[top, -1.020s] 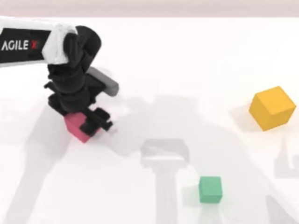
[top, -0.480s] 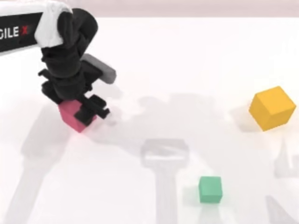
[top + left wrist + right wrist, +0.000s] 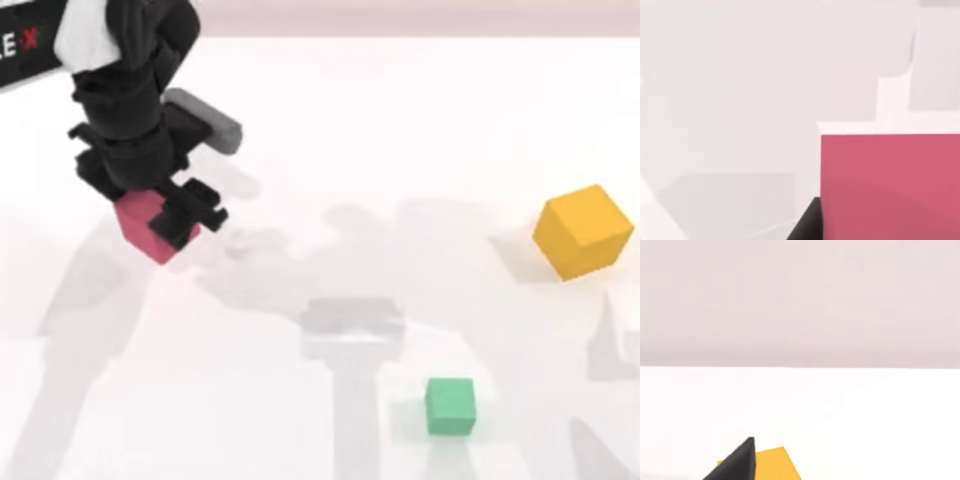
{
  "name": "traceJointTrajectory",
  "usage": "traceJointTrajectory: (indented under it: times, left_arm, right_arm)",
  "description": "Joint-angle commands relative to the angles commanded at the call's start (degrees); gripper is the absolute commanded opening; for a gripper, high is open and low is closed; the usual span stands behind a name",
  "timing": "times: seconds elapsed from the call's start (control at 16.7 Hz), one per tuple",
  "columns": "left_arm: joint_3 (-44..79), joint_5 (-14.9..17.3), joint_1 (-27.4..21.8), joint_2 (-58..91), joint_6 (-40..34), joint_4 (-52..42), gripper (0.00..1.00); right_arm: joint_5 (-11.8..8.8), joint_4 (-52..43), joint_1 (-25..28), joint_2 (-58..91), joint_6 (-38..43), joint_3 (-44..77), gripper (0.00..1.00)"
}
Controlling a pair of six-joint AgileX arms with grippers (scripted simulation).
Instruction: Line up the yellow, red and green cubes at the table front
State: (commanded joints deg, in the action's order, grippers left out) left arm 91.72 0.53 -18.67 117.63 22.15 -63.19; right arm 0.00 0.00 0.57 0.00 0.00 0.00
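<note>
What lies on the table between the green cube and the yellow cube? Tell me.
Nothing. In the top view the white table between the green cube and yellow cube is bare, crossed only by faint shadows.

Obstacles on the tabletop (image 3: 400, 130): the left arm and its claw (image 3: 160, 215), closed on the red cube (image 3: 140, 225), occupy the far left. The yellow cube (image 3: 582, 231) stands near the right edge. The green cube (image 3: 450, 405) stands toward the front, right of centre, well apart from both. Free room: the wide centre between the red and yellow cubes, the far side, and the front left beside the green cube. The right claw is out of the top view.
</note>
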Motion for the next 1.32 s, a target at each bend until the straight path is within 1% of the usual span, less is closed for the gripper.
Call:
traceJointTrajectory:
  times: [0.18, 0.3, 0.42, 0.54, 0.84, 0.96, 1.14, 1.32]
  left_arm:
    - [0.63, -0.09, -2.26, 0.37, -3.73, -0.47, 0.00]
    - [1.29, -0.22, -5.18, 0.72, -9.26, -1.05, 0.00]
    - [1.82, -0.37, -8.86, 0.98, -16.70, -1.73, 0.00]
    - [2.02, -0.52, -13.11, 1.01, -25.88, -2.45, 0.00]
    - [1.96, -0.80, -24.74, 0.62, -52.71, -4.19, 0.00]
    - [1.86, -0.94, -29.00, 0.02, -62.19, -4.52, 0.00]
    - [1.56, -1.24, -33.88, -1.44, -71.92, -4.40, 0.00]
    - [1.34, -1.47, -36.24, -2.47, -76.14, -4.12, 0.00]
  right_arm:
    - [0.00, 0.00, 0.00, 0.00, 0.00, 0.00, 1.00]
    - [0.00, 0.00, 0.00, 0.00, 0.00, 0.00, 1.00]
    - [0.00, 0.00, 0.00, 0.00, 0.00, 0.00, 1.00]
    - [0.00, 0.00, 0.00, 0.00, 0.00, 0.00, 1.00]
    - [0.00, 0.00, 0.00, 0.00, 0.00, 0.00, 1.00]
    - [0.00, 0.00, 0.00, 0.00, 0.00, 0.00, 1.00]
    - [0.00, 0.00, 0.00, 0.00, 0.00, 0.00, 1.00]
    - [0.00, 0.00, 0.00, 0.00, 0.00, 0.00, 1.00]
